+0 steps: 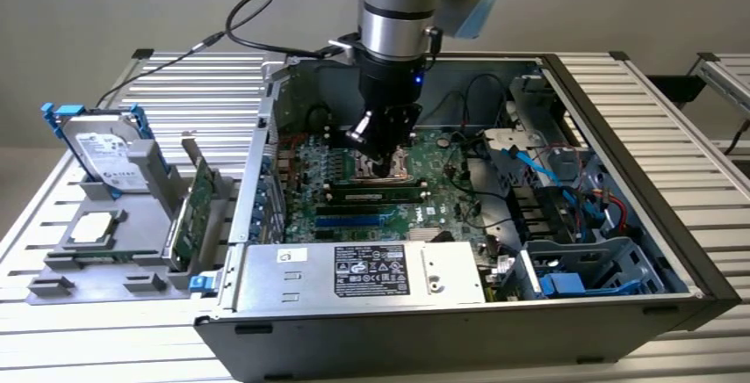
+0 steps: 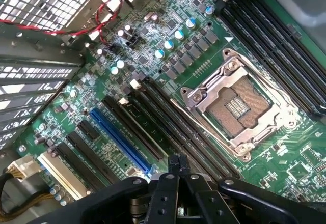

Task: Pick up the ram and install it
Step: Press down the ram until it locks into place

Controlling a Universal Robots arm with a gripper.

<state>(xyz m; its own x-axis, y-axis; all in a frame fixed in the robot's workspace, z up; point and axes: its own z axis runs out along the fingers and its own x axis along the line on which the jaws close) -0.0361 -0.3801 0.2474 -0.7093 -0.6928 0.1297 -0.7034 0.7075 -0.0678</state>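
Black gripper (image 2: 178, 165) fingers sit closest to the wrist camera, their tips pressed together with nothing between them, hovering just above the motherboard (image 2: 168, 86). Past the tips lie a row of black memory slots (image 2: 168, 117), a blue slot (image 2: 119, 135) beside them, and the open metal processor socket (image 2: 239, 107) with its bare contact field. A second bank of black slots (image 2: 275, 40) runs along the far side of the socket. Red wires (image 2: 97, 28) cross the perforated metal wall of the case at the upper left of that frame.

From the exterior view, the arm (image 1: 399, 14) reaches down into the open computer case (image 1: 469, 198), and the gripper (image 1: 378, 141) hangs over the socket near the middle of the frame. Just below it in the picture, the ram (image 1: 375, 195) lies seated in a slot on the board, a long narrow green stick with dark chips, apart from the gripper. The silver power supply (image 1: 364, 269) fills the lower part of the case. At the left of the frame, a grey holder (image 1: 105, 264) on the slatted surface (image 1: 70, 348) carries a hard drive (image 1: 105, 150) standing upright and a wide green card (image 1: 193, 207) on edge
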